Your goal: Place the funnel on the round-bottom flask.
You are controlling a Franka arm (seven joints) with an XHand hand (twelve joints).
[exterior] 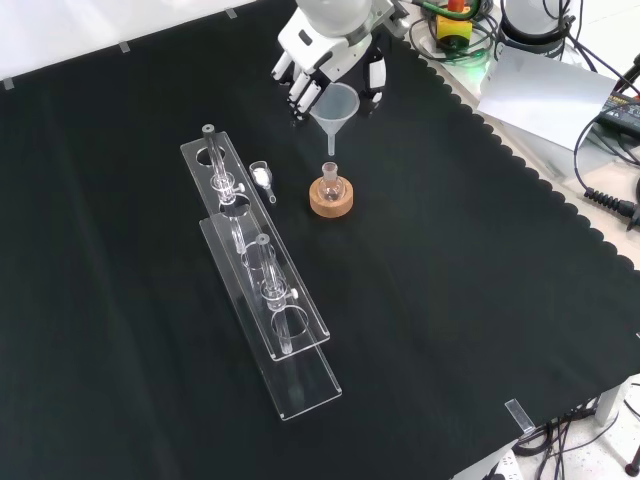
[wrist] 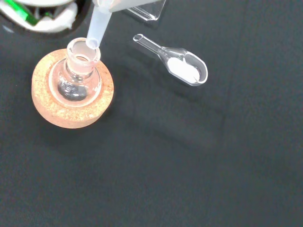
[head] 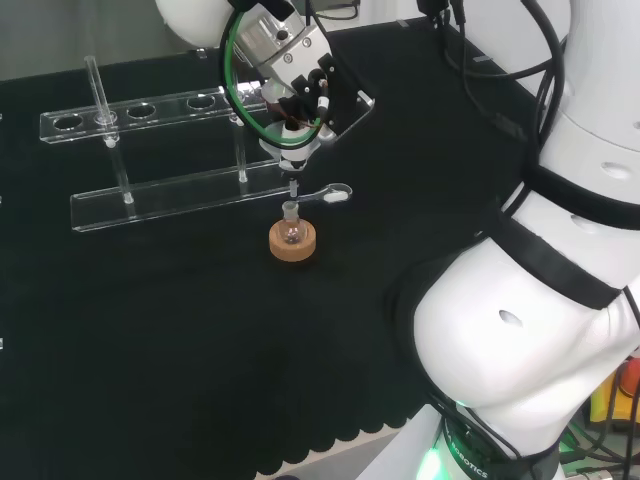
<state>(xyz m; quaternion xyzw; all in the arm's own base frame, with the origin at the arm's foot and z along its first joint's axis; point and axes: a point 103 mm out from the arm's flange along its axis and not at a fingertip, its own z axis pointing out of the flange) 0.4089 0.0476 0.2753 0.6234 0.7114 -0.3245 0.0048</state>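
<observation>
A small clear round-bottom flask (exterior: pixel 331 184) (head: pixel 291 229) (wrist: pixel 77 78) sits upright in a cork ring stand (exterior: pixel 331 199) (head: pixel 293 245) (wrist: pixel 71 109). The hand (exterior: pixel 322 60) (head: pixel 297 85) is curled round a clear plastic funnel (exterior: pixel 334 112), holding it upright just above the flask. The funnel's stem (wrist: pixel 97 28) (head: pixel 293 186) points down at the flask's neck, its tip right at the rim of the mouth. Whether the tip has entered the neck I cannot tell.
A clear weighing scoop (exterior: pixel 262 178) (head: pixel 331 194) (wrist: pixel 182 66) with white powder lies on the cloth beside the flask. A long clear acrylic tube rack (exterior: pixel 262 270) (head: pixel 160 150) holding a few glass tubes stands farther left in the front view.
</observation>
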